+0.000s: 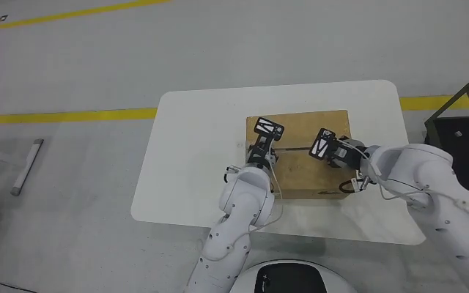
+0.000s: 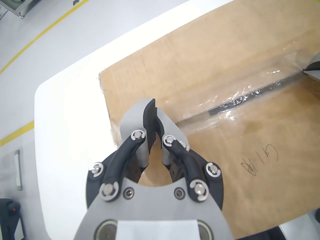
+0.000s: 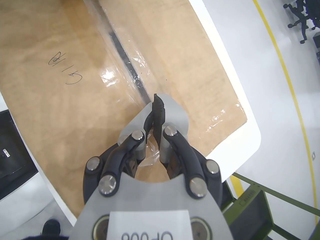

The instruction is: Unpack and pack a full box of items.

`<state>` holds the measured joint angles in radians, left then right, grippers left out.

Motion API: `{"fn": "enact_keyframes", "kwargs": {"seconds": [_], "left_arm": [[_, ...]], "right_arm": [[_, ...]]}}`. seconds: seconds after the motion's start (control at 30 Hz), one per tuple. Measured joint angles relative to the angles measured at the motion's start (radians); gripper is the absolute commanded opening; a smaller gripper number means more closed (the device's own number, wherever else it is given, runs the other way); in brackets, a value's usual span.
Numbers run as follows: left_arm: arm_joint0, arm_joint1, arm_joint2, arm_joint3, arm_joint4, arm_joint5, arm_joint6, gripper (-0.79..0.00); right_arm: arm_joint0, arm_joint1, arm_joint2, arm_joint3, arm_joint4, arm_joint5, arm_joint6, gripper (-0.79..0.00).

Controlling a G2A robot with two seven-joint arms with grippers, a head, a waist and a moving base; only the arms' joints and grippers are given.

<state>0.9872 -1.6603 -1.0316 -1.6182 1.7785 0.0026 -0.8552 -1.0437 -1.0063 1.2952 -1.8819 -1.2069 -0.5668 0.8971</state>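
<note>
A white flat table with round corners [image 1: 183,168] stands on a grey floor [image 1: 73,58] with yellow lines [image 1: 73,116]. On the table lies a big brown cardboard box [image 1: 308,128]. The box sits flat near the middle of the table, a little toward the robot's right side. There is bare white table on every side of it, and the biggest bare part is on the robot's left. The box is closed. Its two top flaps meet in a long line down the middle, and a dark crack [image 2: 240,99] shows there. Clear shiny tape [image 2: 225,112] runs over that line and looks wrinkled. Black pen marks [image 2: 260,161] are on one flap.
</note>
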Motion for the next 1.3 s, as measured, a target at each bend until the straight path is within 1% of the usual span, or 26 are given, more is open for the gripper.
{"fn": "enact_keyframes", "kwargs": {"seconds": [0.03, 0.07, 0.1, 0.2, 0.37, 0.47, 0.6, 0.73, 0.9, 1.0, 1.07, 1.1, 1.13, 1.17, 1.2, 1.3], "left_arm": [[-0.002, -0.001, 0.000, 0.003, -0.001, 0.001, -0.002, -0.785], [-0.003, -0.001, 0.000, 0.005, -0.002, 0.002, -0.002, -0.785], [-0.003, -0.002, -0.001, 0.007, -0.002, 0.003, -0.002, -0.785], [-0.005, -0.002, -0.004, 0.012, 0.002, 0.003, -0.007, -0.785], [-0.007, -0.004, -0.006, 0.014, 0.003, 0.002, -0.012, -0.785], [-0.008, -0.005, -0.006, 0.014, 0.003, 0.000, -0.011, -0.785], [-0.008, -0.005, -0.007, 0.015, 0.004, -0.005, -0.012, -0.785], [-0.008, -0.006, -0.008, 0.015, 0.006, -0.009, -0.010, -0.785], [-0.009, -0.007, -0.008, 0.015, 0.007, -0.013, -0.011, -0.785], [-0.011, -0.009, -0.007, 0.016, 0.007, -0.016, -0.013, -0.785], [-0.012, -0.009, -0.005, 0.016, 0.007, -0.018, -0.013, -0.785], [-0.012, -0.010, -0.005, 0.016, 0.008, -0.018, -0.013, -0.628], [-0.013, -0.010, -0.003, 0.016, 0.008, -0.018, -0.013, -0.419], [-0.013, -0.011, -0.002, 0.015, 0.009, -0.019, -0.014, -0.080], [-0.013, -0.011, -0.002, 0.014, 0.010, -0.019, -0.015, 0.000], [-0.012, -0.012, -0.002, 0.003, 0.007, -0.020, -0.019, 0.000]], "right_arm": [[0.001, 0.000, 0.000, 0.001, -0.001, 0.000, 0.000, -0.785], [0.002, 0.000, 0.000, 0.002, 0.000, 0.001, 0.000, -0.760], [0.003, 0.001, 0.000, 0.002, 0.001, 0.002, 0.000, -0.680], [0.006, 0.001, 0.001, 0.002, 0.004, 0.006, 0.001, -0.539], [0.007, 0.005, 0.031, -0.008, 0.033, 0.020, 0.018, -0.474], [0.000, 0.010, 0.066, -0.025, 0.063, 0.035, 0.055, -0.489], [-0.021, 0.018, 0.127, -0.049, 0.112, 0.039, 0.089, -0.480], [-0.053, 0.029, 0.205, -0.077, 0.167, 0.041, 0.126, -0.471], [-0.094, 0.043, 0.307, -0.106, 0.189, 0.039, 0.153, -0.483], [-0.121, 0.049, 0.372, -0.118, 0.206, 0.054, 0.152, -0.511], [-0.138, 0.052, 0.413, -0.125, 0.221, 0.072, 0.140, -0.588], [-0.145, 0.053, 0.430, -0.127, 0.229, 0.084, 0.128, -0.733], [-0.155, 0.053, 0.453, -0.126, 0.237, 0.108, 0.109, -0.785], [-0.163, 0.053, 0.468, -0.126, 0.238, 0.129, 0.093, -0.785], [-0.172, 0.052, 0.478, -0.128, 0.242, 0.149, 0.073, -0.785], [-0.211, 0.045, 0.498, -0.134, 0.284, 0.235, -0.025, -0.785]]}}
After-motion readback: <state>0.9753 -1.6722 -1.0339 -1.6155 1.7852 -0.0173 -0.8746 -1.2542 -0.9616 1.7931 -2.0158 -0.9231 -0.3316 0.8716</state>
